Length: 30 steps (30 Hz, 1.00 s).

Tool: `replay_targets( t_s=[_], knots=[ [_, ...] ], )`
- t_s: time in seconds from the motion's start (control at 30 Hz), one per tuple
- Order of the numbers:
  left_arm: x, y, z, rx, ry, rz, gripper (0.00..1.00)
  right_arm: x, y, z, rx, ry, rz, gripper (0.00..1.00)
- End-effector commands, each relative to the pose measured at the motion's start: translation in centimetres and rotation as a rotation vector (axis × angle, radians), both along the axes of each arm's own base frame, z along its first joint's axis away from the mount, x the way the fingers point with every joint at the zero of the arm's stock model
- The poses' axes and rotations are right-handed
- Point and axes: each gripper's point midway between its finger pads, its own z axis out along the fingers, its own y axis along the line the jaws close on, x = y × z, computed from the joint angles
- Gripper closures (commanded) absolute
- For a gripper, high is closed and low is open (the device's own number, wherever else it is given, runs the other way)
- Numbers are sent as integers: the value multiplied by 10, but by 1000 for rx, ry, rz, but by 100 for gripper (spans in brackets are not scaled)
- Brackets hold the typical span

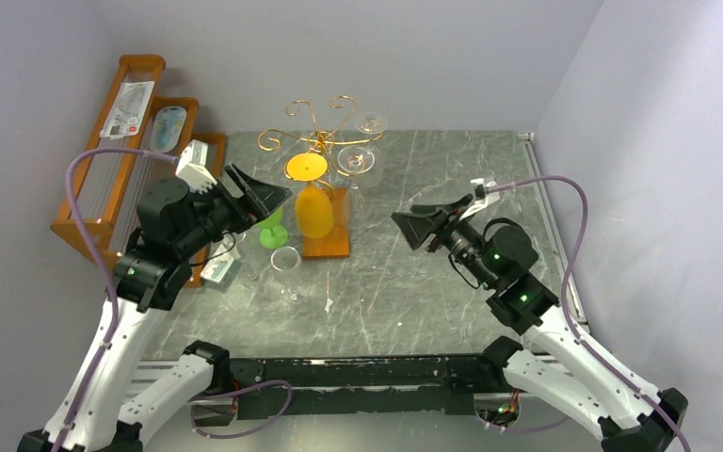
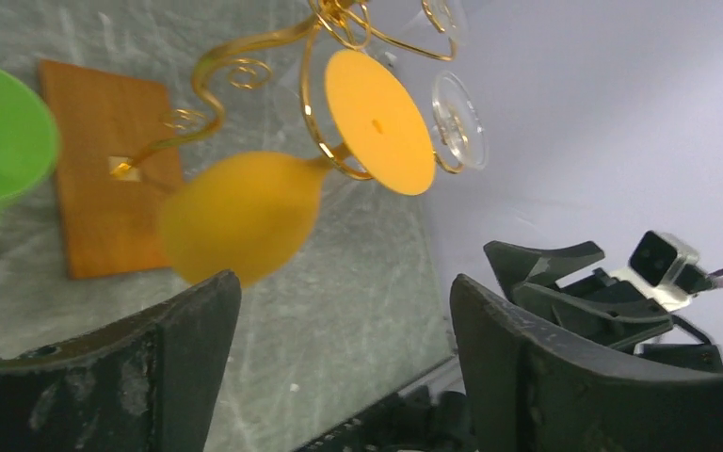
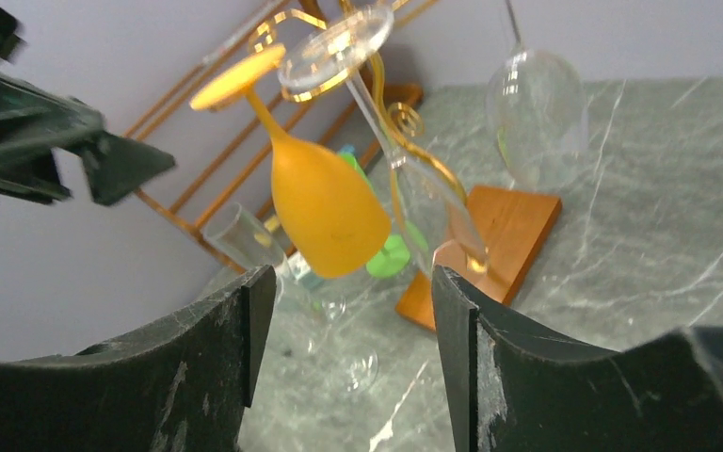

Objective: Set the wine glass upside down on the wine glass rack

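The wine glass rack [image 1: 321, 141] is a gold wire stand with curled arms on an orange-brown base [image 1: 329, 247] at the middle back of the table. An orange wine glass [image 1: 313, 213] hangs upside down from one arm, its round foot on top. In the left wrist view its bowl [image 2: 240, 217] hangs just beyond my fingertips, untouched. My left gripper [image 1: 256, 193] stands open and empty just left of it. My right gripper [image 1: 414, 226] is open and empty, to the right of the rack and pointing at it. The orange glass [image 3: 325, 198] shows beyond its fingers.
Two clear glasses [image 1: 356, 160] [image 1: 373, 122] hang upside down on the rack's right arms. A green glass [image 1: 273, 232] and a clear glass [image 1: 285, 259] stand on the table left of the base, below my left gripper. A stepped wooden shelf [image 1: 122, 141] lines the left wall.
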Motion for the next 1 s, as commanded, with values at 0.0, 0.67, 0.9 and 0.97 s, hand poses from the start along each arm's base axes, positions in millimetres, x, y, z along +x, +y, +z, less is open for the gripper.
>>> replay_targets(
  t_s=[0.0,0.67,0.9,0.97],
  knots=[
    [-12,40,3,179,-63,130,9,-7,22,-32,-58,131,110,35],
    [-40,135,62,345,-205,539,7,-104,203,-58,-556,-21,195,38],
    [-66,179,89,332,-255,752,7,-97,234,-75,-611,33,154,37],
    [-74,191,94,318,-274,810,7,-96,242,-78,-628,37,166,37]
  ],
)
